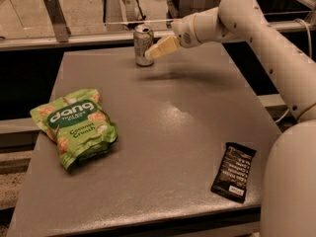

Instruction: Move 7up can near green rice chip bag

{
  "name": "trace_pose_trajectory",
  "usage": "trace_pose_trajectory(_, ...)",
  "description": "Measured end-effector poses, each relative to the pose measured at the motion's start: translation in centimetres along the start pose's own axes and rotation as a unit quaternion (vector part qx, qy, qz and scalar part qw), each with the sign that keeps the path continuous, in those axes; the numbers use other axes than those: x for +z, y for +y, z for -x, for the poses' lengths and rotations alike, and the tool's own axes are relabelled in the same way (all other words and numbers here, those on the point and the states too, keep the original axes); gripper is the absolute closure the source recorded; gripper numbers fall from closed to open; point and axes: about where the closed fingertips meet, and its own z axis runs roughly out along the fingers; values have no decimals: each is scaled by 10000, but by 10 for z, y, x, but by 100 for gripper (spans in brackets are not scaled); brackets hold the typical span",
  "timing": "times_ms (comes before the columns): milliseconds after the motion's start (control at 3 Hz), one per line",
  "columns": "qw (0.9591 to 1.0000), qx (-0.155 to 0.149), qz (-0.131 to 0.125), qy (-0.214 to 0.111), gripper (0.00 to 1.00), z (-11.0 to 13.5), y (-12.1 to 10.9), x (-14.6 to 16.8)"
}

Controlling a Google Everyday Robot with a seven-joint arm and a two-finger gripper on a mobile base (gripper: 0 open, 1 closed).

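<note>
The 7up can (pixel 142 44) stands upright near the far edge of the grey table (pixel 173 132), left of centre. The green rice chip bag (pixel 76 125) lies flat near the table's left edge, well in front of the can and to its left. My gripper (pixel 152 55) reaches in from the right on the white arm (pixel 247 23). Its cream tip is right at the can's right side, at mid height. I cannot tell whether it touches the can.
A black wrapped bar (pixel 233 172) lies near the table's front right corner. A rail and a metal post (pixel 55 16) run behind the table's far edge. My robot's white body (pixel 291 181) fills the lower right.
</note>
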Motion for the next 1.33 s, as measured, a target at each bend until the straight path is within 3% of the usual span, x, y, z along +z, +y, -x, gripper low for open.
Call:
trace_pose_trajectory(333,9997,3,225,-99,0,2,16,29)
trace_pose_trajectory(667,9988,156,384,-255,17,0,27,47)
trace_pose_trajectory(1000,9974,278,473,-474,41,4,33,52)
trace_pose_trajectory(1333,9956,296,472,-755,64,15,32,45)
